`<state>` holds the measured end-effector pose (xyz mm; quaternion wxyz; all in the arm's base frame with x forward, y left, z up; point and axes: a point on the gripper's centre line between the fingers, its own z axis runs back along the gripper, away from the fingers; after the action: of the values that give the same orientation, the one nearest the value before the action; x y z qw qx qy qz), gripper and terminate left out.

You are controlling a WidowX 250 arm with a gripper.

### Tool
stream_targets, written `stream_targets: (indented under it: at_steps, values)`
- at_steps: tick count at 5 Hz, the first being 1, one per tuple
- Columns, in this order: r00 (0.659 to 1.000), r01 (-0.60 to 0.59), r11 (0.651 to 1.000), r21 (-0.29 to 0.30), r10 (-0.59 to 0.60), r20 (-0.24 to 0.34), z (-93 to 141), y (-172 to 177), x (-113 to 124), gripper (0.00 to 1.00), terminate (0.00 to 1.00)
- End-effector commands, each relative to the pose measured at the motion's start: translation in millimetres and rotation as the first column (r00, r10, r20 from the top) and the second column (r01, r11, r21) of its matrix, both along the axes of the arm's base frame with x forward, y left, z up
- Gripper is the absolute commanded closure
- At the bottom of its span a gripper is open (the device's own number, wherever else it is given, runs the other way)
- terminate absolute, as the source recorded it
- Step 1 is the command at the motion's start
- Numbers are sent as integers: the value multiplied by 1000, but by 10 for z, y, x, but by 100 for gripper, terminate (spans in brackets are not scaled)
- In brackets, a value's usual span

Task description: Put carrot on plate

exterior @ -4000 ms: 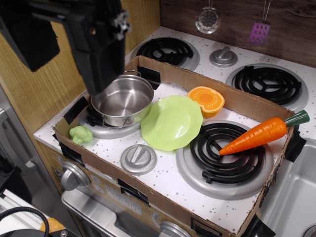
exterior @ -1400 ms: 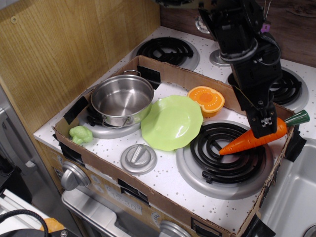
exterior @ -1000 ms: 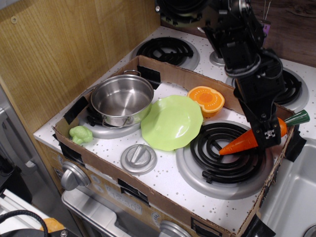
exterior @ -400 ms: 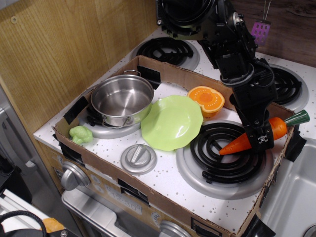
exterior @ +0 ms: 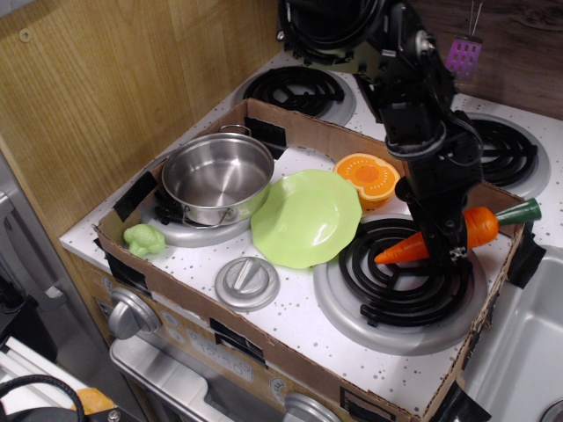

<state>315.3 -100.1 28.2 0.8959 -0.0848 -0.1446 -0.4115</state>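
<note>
The orange carrot (exterior: pixel 406 248) with its dark green stem lies slanted over the front right burner (exterior: pixel 400 272), its stem toward the right cardboard wall. My gripper (exterior: pixel 447 242) comes down from above and is shut on the carrot's middle, hiding part of it. The carrot looks slightly lifted off the coil. The light green plate (exterior: pixel 305 217) sits to the left in the middle of the box, bare, tilted against the pot's burner.
A steel pot (exterior: pixel 217 178) stands on the front left burner. A halved orange fruit toy (exterior: pixel 369 178) lies behind the plate. A small green broccoli toy (exterior: pixel 144 239) sits at the left corner. A cardboard wall (exterior: pixel 290 360) rings the area. A sink is at the right.
My arm came over from the left, came down on the carrot and shut on it. Carrot and gripper have since shifted a little left and up.
</note>
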Motion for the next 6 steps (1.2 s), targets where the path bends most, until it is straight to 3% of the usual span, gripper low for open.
stream_targets:
  at_steps: [1,2,4,6]
  values:
    - [995,-91,995,45,92,-23,556,-14,-102,100,0]
    - [983,-158,985,67,163,-89,673,74,-161,100,0]
    - [949,-316,948,-31,314,-39,734,553,-209,100,0]
    - [909,-393,904,-169,409,75,622,848,-197,100,0]
